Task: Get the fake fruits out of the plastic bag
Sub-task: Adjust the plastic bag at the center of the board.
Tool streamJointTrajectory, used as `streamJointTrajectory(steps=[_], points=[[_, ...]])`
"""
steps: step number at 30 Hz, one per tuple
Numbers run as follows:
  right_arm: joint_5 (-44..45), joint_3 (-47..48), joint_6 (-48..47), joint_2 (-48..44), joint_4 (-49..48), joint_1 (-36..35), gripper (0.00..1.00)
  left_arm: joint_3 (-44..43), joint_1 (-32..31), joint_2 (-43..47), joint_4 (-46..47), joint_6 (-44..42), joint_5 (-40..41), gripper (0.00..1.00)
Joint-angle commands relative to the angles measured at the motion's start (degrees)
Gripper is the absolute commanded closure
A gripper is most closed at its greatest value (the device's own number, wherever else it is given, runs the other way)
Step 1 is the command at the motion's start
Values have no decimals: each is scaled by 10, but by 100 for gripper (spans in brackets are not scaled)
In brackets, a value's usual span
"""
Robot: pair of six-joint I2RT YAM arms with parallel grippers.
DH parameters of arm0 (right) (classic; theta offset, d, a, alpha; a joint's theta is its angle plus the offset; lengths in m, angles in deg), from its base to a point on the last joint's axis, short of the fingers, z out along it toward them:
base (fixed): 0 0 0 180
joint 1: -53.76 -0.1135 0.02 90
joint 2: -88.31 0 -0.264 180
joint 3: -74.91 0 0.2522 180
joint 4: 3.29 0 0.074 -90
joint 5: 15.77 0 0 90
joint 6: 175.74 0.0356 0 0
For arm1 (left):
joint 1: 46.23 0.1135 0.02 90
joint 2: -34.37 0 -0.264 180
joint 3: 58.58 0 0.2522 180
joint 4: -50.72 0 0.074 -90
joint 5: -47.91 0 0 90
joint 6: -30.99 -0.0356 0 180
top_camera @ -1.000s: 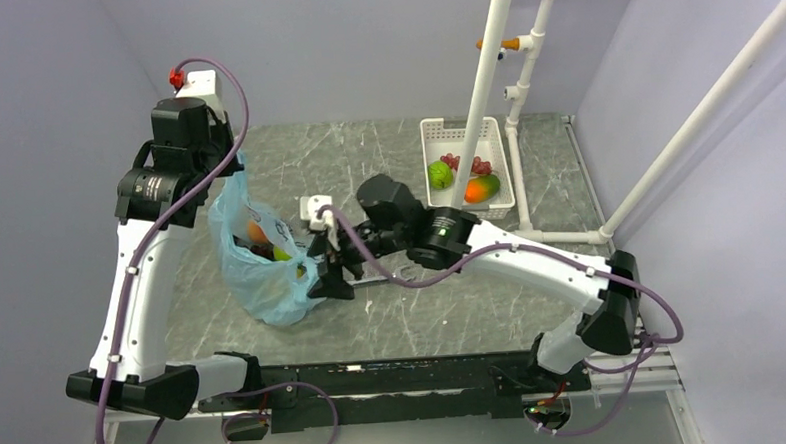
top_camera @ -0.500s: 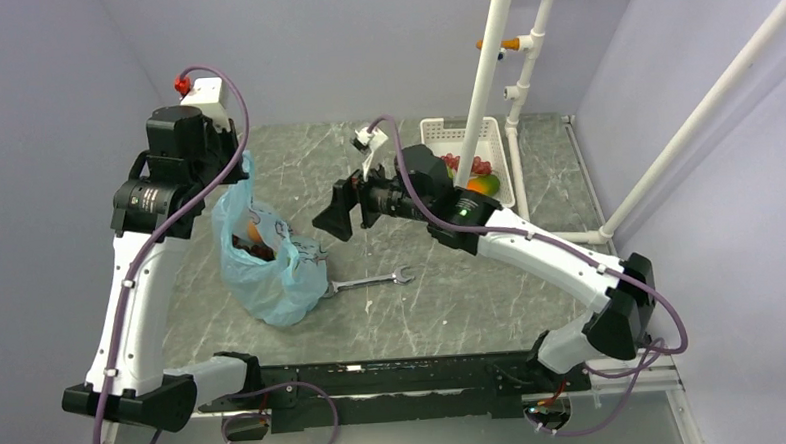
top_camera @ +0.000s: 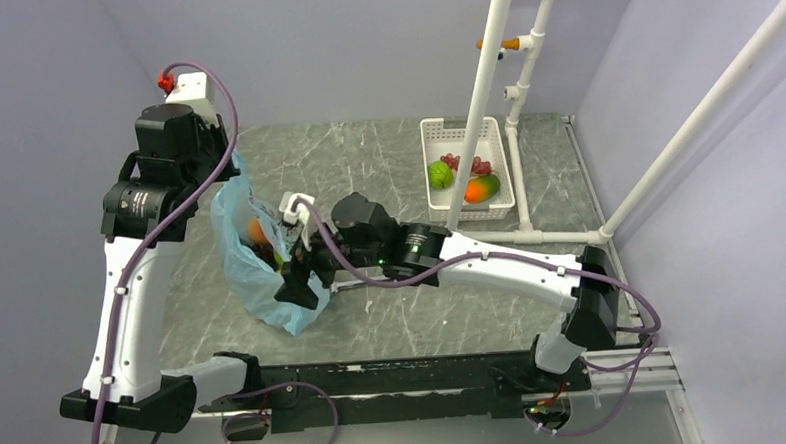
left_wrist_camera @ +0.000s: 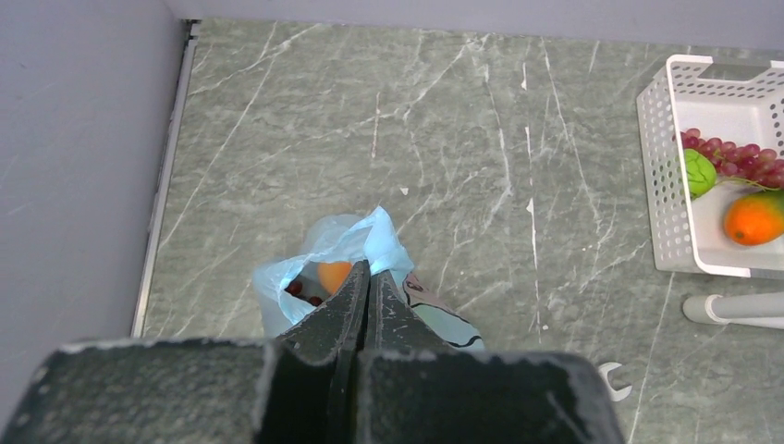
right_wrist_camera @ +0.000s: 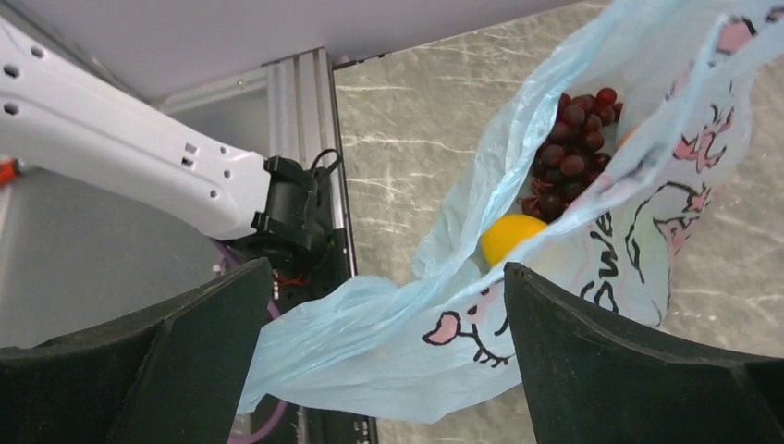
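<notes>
The bench is a grey marbled surface. In the top view, the bag stands at 9 o'clock of the bench centre, with its mouth drawn up and open. The basket is set at 2 o'clock, well apart from the bag.

The left claw is pressed together, and the bag's top edge is pinched between its fingers above the mouth. The right claw is spread wide and is positioned at the 3 o'clock side of the bag, at the mouth. Nothing is gripped by it; loose bag film is seen between its fingers in the right wrist view.

Inside the bag, dark grapes, a yellow fruit just beside them and an orange fruit are seen. In the basket, a green fruit, a mango and red grapes are held.

A wrench lies on the bench at 3 o'clock of the bag, only part of it being shown.
</notes>
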Motion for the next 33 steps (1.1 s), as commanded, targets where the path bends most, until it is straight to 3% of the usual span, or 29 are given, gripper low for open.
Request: streamJointTrajectory(steps=[1,7,15,20,23,26,31,33], points=[[34,68,-127,24,66,-36,4,-11,2,9,6,18,34,100],[102,79,-175,73,128,-93,25,-3,2,17,20,22,55,100],[107,-56,-140,79,74,-103,53,1,2,34,52,14,39,100],[137,-70,-138,88,85,-104,61,-3,2,38,53,11,22,100],[144,-58,-134,60,85,-104,60,26,2,56,69,11,-10,100],[132,-63,-120,6,50,-99,50,46,2,66,72,6,-46,100],[142,-53,-65,-65,-14,-66,18,58,2,75,52,8,-57,100],[166,-40,-44,-69,-25,-42,12,66,2,85,52,13,-63,100]])
